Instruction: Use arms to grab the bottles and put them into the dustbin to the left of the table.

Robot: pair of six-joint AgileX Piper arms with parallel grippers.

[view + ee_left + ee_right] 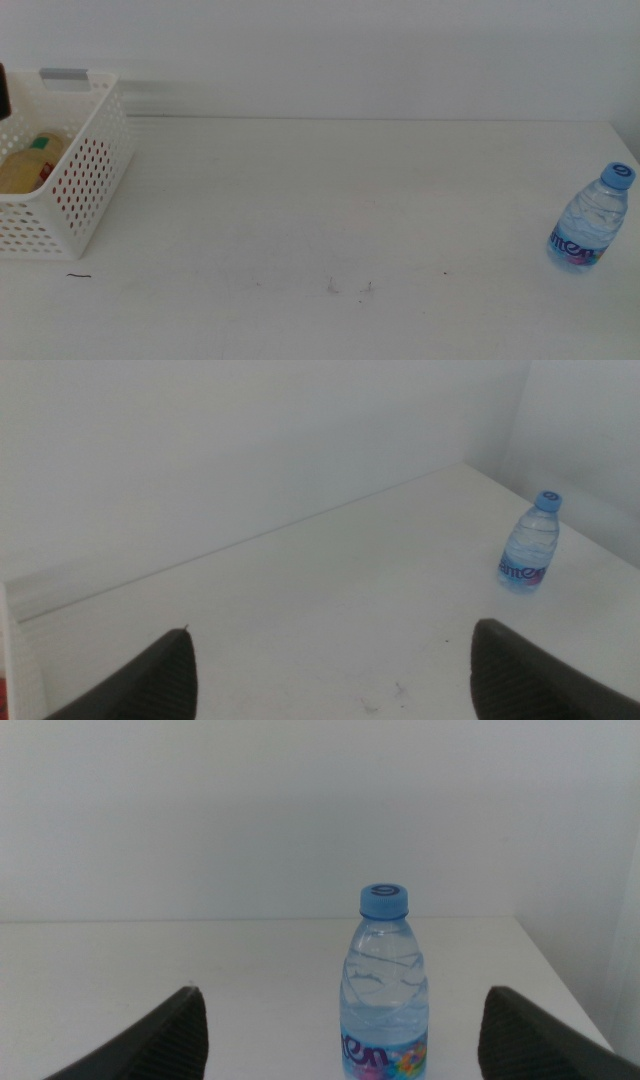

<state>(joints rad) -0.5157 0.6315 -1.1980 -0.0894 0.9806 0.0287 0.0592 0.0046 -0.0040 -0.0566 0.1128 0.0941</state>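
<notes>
the white dustbin (85, 190) at the table's (330, 200) left holds the yellow tea bottle (28, 165), the water bottle (591, 218) stands far right by a white wall, and both grippers, left (330, 675) and right (340, 1030), gape wide, holding nothing.

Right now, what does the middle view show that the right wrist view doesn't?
Only the middle view: the white dustbin at the table's left end, with a yellow bottle lying inside, and the small dark marks on the table.

Only the right wrist view: the right gripper, jaws spread wide, lined up on the water bottle.

Both: the water bottle, standing upright with its blue cap on, on the white table before a plain white wall.
</notes>
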